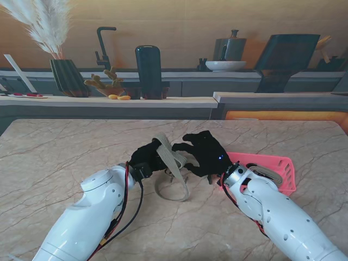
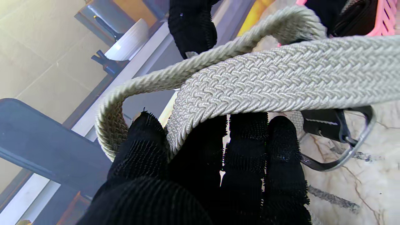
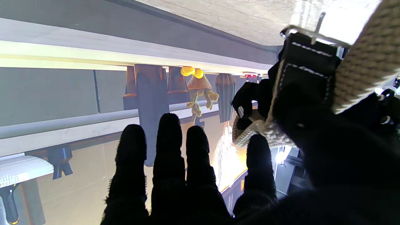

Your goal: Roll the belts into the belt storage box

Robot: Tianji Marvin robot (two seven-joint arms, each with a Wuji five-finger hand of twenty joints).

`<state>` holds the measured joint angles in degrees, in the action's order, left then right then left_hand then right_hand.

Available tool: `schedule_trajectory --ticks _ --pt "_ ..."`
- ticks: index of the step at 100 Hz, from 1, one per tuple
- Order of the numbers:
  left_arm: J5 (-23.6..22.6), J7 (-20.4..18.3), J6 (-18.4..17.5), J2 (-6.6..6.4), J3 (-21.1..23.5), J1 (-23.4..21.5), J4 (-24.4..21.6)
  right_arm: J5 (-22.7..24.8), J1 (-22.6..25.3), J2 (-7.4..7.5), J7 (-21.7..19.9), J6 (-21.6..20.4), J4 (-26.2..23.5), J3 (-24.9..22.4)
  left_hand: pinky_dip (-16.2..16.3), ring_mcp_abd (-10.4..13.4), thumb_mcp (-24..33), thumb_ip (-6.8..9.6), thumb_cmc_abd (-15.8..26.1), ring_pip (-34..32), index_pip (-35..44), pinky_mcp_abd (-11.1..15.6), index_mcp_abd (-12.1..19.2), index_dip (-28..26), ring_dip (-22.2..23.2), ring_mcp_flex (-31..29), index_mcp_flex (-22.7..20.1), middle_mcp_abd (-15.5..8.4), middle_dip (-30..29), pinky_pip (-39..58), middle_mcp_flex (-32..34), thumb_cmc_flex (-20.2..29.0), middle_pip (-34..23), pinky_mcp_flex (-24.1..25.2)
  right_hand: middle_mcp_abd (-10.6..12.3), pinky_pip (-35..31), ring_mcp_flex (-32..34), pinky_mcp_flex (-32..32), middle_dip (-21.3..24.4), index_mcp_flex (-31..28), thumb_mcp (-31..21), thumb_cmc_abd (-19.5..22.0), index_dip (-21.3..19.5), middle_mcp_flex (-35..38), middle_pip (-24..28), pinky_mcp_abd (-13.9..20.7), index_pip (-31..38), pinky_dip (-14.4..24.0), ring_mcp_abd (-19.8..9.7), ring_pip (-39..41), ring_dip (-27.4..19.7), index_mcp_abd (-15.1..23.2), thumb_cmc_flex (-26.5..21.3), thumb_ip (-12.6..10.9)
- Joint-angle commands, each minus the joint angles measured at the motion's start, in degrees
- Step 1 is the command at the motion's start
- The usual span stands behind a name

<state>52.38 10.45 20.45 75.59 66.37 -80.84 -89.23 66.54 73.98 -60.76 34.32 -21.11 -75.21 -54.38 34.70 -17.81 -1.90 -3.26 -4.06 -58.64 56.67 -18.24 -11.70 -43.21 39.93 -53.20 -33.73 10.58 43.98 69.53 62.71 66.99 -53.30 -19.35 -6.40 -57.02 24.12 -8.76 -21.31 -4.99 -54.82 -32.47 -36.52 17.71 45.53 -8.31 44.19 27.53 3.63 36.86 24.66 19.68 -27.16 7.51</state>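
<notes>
Holding belt [image 1: 169,157], left hand [image 1: 145,159], apparently mid-table.

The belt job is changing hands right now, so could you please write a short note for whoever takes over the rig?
Left hand: shut on the beige belt, lifted mid-table.
Right hand: fingers spread, thumb against the buckle end; a firm grip is not clear.
Pink box: at the right, one rolled belt already inside.
Belt hangs in a loose loop, tail on the table.
Left to do: roll it up and place it in the box.
</notes>
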Motion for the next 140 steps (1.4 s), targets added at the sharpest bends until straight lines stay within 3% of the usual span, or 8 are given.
schedule_trajectory --ticks 1,24,26,55,66,91,116,140 --pt "-1.0 -0.3 0.5 0.50 -0.5 0.1 0.1 0.1 -0.1 -0.28 0.1 -0.6 -0.1 0.2 0.2 -1.1 -0.3 -1.29 3.1 0.5 1.9 -0.7 0.4 -1.1 -0.1 0.4 -0.6 0.1 -0.6 0.0 0.0 2.1 -0.8 -0.2 -0.7 -1.2 1.1 0.1 -0.6 -0.6 1.4 4.7 1.0 0.8 0.3 1.3 3.7 -1.4 -0.8 0.9 0.7 2.1 -1.5 -0.5" --pt "-2.1 0.7 0.9 0.86 -1.0 0.7 1.1 -0.4 0.1 -0.49 0.5 -1.3 -0.2 0.0 0.1 -1.3 -0.3 -1.15 2.9 0.5 1.9 -0.7 0.2 -0.9 -0.1 0.6 -0.8 0.3 -0.6 -0.2 -0.1 2.0 -0.7 0.1 0.0 -1.4 2.9 -0.6 -0.6 -1.1 7.9 13.5 4.1 4.2 0.2 1.3 13.5 -1.2 -1.2 1.5 1.0 3.5 -4.3 -1.0" --pt "-2.5 0.7 0.9 0.88 -1.1 0.7 1.2 -0.5 0.1 -0.51 0.5 -1.4 -0.2 0.0 0.1 -1.3 -0.2 -1.13 2.8 0.5 1.9 -0.7 0.2 -0.9 -0.1 0.7 -0.7 0.3 -0.6 -0.2 -0.1 2.0 -0.7 0.2 0.2 -1.4 3.3 -0.8 -0.7 -1.5 9.7 14.1 9.7 5.0 -0.1 1.3 15.6 -1.1 -1.2 1.6 1.1 3.5 -5.6 0.4" --pt "-5.9 0.0 1.1 0.77 -2.3 1.0 1.4 -1.2 -0.2 -0.73 0.3 -1.9 0.2 0.3 0.1 -1.5 -0.1 -1.03 2.5 0.4 1.9 -1.1 0.2 -0.8 -0.2 0.6 -0.9 0.4 -0.7 -0.2 0.0 1.9 -0.7 0.1 1.3 -1.6 7.4 -3.0 -0.7 -8.9 14.1 13.3 19.0 12.7 -1.1 0.9 20.4 -1.1 -1.8 2.1 1.5 4.0 -10.2 4.1" --pt "-3.2 -0.1 1.4 0.80 -1.9 0.7 1.1 -1.7 -0.1 -0.80 -0.2 -1.8 0.3 0.4 0.1 -1.5 0.0 -1.02 2.4 0.7 1.9 -1.1 0.3 -0.7 -0.3 0.6 -0.8 0.5 -0.8 -0.3 -0.1 2.0 -0.5 0.2 0.4 -1.5 6.7 -2.9 -1.0 -6.9 2.6 5.8 8.8 10.4 -0.9 0.9 11.3 -1.3 -1.8 2.0 1.7 -1.5 -1.7 -1.2" --pt "0.3 0.2 1.0 0.74 -1.1 0.1 0.3 -0.5 -0.3 -0.31 -0.9 -1.4 0.3 0.7 0.0 -1.3 -0.1 -1.13 2.5 0.5 2.2 -1.0 0.6 -0.9 -0.3 0.6 -0.8 0.2 -0.7 -0.6 -0.1 1.8 -0.8 0.1 -1.2 -0.7 3.6 -1.8 -0.7 0.4 0.7 -7.4 12.9 1.6 -0.5 1.2 -0.6 -1.1 -1.4 1.5 1.7 -7.0 0.6 -0.9" --pt "2.3 -1.5 1.2 0.41 -0.9 -0.6 -0.4 -0.9 -1.3 -0.45 -1.3 0.3 1.2 2.1 -0.1 -1.3 -0.1 -1.17 2.5 0.6 2.3 -1.1 0.5 -1.0 -0.3 0.4 -0.8 0.2 -0.7 -0.7 0.1 1.9 -0.8 0.1 -1.0 -1.0 3.3 -1.7 -0.7 0.9 2.5 -7.4 5.1 -0.1 1.0 1.0 -10.6 -0.8 -1.1 2.0 1.7 -15.0 0.6 -1.3" --pt "3.0 -4.5 3.1 -0.09 -1.1 -1.1 -1.0 -1.1 -2.3 -0.69 0.2 0.3 2.1 3.0 -0.1 -1.5 -0.1 -1.11 2.4 0.6 2.2 -1.6 0.2 -0.9 -0.3 0.1 -1.0 0.4 -0.8 -0.8 0.3 1.9 -0.7 -0.3 2.5 -2.5 5.9 -3.0 -1.1 -0.4 -3.1 -1.2 5.4 5.8 0.8 0.8 6.7 -1.5 -1.4 2.7 1.4 -7.0 0.5 -0.6"
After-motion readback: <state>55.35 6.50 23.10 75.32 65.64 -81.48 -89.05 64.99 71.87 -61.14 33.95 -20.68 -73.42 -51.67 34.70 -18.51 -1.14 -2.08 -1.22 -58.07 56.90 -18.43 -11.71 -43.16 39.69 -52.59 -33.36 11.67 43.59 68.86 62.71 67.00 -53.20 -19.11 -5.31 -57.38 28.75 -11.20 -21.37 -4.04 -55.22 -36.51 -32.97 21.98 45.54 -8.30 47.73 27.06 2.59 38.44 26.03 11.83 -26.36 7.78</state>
